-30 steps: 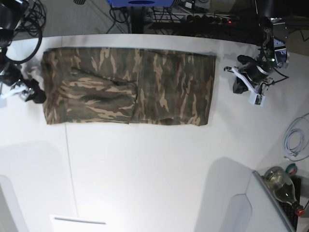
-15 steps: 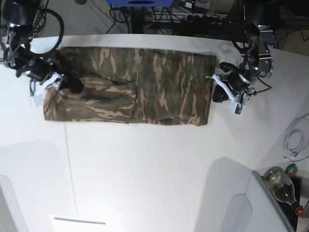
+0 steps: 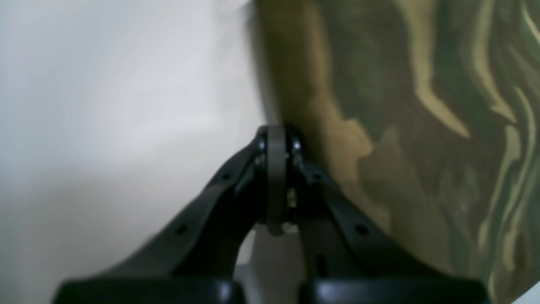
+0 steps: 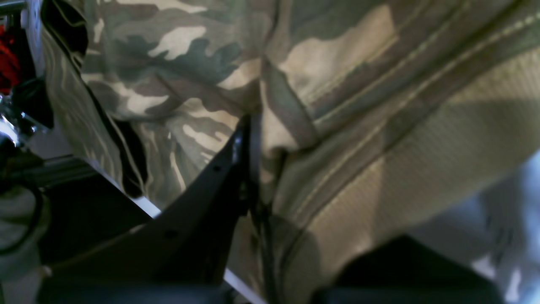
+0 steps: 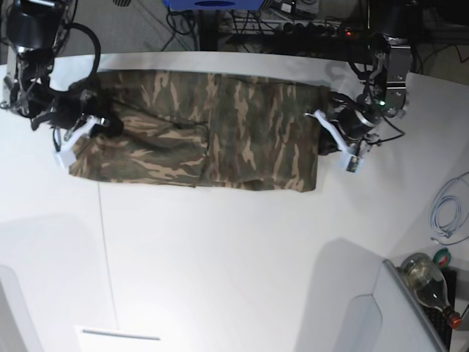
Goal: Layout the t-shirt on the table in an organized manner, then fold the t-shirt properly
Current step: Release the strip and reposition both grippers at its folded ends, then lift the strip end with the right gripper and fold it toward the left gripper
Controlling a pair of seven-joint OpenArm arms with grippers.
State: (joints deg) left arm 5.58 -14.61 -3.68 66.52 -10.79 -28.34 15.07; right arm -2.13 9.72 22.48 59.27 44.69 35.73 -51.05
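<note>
Both arms have closed in from the table's ends onto the shirt since a second ago. The right gripper (image 4: 253, 169) is now clamped on a bunched fold of the t-shirt (image 5: 198, 132); the left gripper (image 3: 276, 177) is shut, empty, at the opposite hem. The shirt lies folded lengthwise across the table (image 5: 234, 257). Fold the right gripper's end over while the left braces the other end, or the fold will skew.
</note>
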